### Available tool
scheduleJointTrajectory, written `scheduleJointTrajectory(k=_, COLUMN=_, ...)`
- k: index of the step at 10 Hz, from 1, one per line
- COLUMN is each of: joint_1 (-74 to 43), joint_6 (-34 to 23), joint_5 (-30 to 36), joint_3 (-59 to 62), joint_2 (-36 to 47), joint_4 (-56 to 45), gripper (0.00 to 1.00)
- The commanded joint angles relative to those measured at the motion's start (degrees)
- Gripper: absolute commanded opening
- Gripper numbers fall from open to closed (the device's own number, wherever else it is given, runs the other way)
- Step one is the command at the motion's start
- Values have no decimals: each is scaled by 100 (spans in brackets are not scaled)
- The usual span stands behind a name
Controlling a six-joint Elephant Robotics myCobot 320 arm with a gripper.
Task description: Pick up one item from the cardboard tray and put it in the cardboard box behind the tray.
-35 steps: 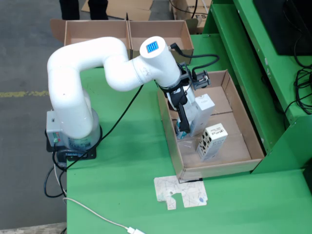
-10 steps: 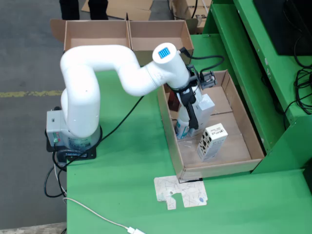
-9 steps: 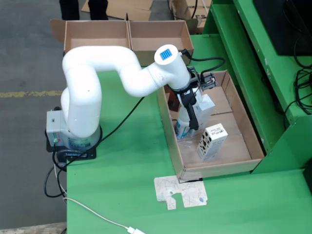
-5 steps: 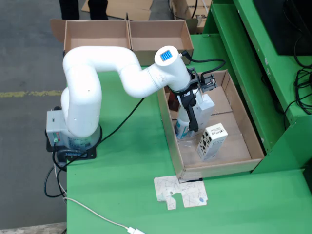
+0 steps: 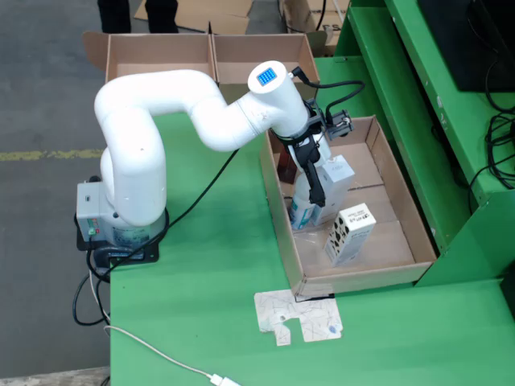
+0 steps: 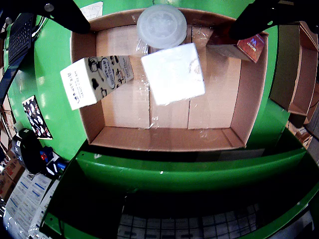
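Lifting off: arm has pulled up and back a little over the last half second, after sitting low inside the tray (image 5: 362, 277) a few seconds ago.

Fixed view, near to far, all relative to the tray:
- printed sheet (image 5: 299, 318) on the table just in front of the tray's near corner
- patterned carton (image 5: 349, 233) upright at the near end inside the tray
- bottle (image 5: 301, 207) upright against the tray's left wall, white box (image 5: 336, 181) just beside it on the right
- gripper (image 5: 315, 193) right above the bottle
- two open boxes (image 5: 233, 60) beyond the tray's far end, nothing visible in them

Wrist view: bottle cap (image 6: 162, 25) sits between the fingers (image 6: 70, 15), clear gap on both sides. Jaws spread, gripping nothing as far as I can see.

Bottle hasn't risen with the arm; same spot by the left wall as a second ago. My read: no pick yet. Nothing has left the tray. Next move probably needs a re-descent and close on the bottle before any carry to the far boxes.
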Motion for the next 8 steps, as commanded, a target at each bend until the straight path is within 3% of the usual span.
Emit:
scheduleJointTrajectory(k=1, joint_1=180, joint_6=95, joint_5=-113, joint_3=-158, joint_2=324, joint_4=110, gripper=100)
scheduleJointTrajectory(k=8, joint_1=454, joint_6=293, joint_5=-267, joint_3=-395, joint_2=484, joint_4=-34, gripper=100)
